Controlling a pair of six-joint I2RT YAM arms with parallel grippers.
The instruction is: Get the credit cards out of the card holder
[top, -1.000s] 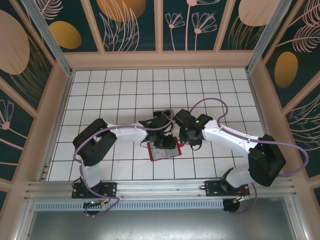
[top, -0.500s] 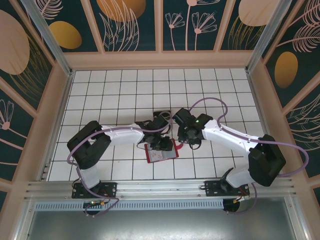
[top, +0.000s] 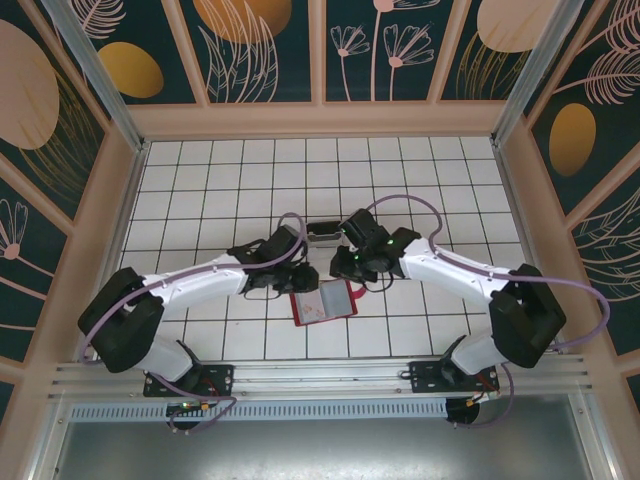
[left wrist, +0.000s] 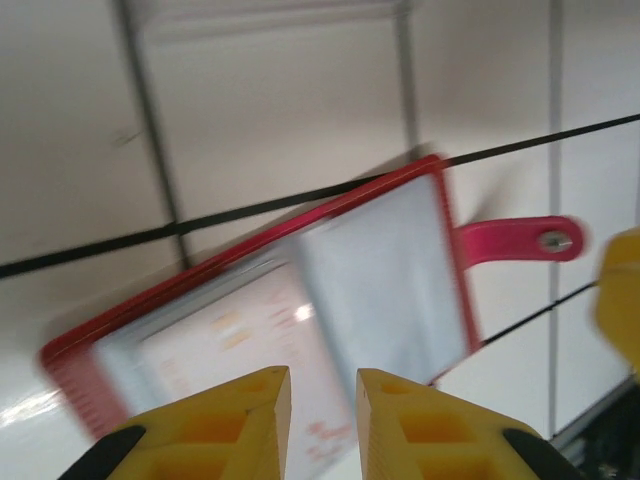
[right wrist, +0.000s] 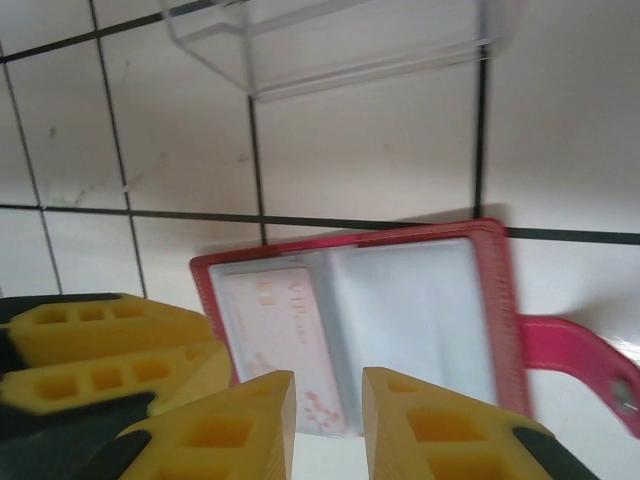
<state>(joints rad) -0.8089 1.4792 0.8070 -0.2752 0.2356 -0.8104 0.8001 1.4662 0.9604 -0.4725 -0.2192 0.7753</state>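
Left gripper (left wrist: 323,385): yellow fingers drawn nearly together, narrow slit between, nothing gripped. Poised over the far edge of the card holder (left wrist: 385,265); contact not determinable.

Right gripper (right wrist: 328,392): fingers likewise nearly together, nothing between. Positioned over the same far edge, just beside the left gripper's fingers.

Card holder: red, lying open and flat on the white tiled table (top: 200,190) between the two grippers, plastic sleeves facing up, snap tab (left wrist: 515,240) extended flat to one side.

Credit cards: one pale card (right wrist: 280,330) with reddish print still seated in the sleeve farther from the tab. Sleeve next to the tab grey-clear; contents not determinable.

Transparent plastic box (right wrist: 340,40): on the table beyond the holder, near it but not touching.
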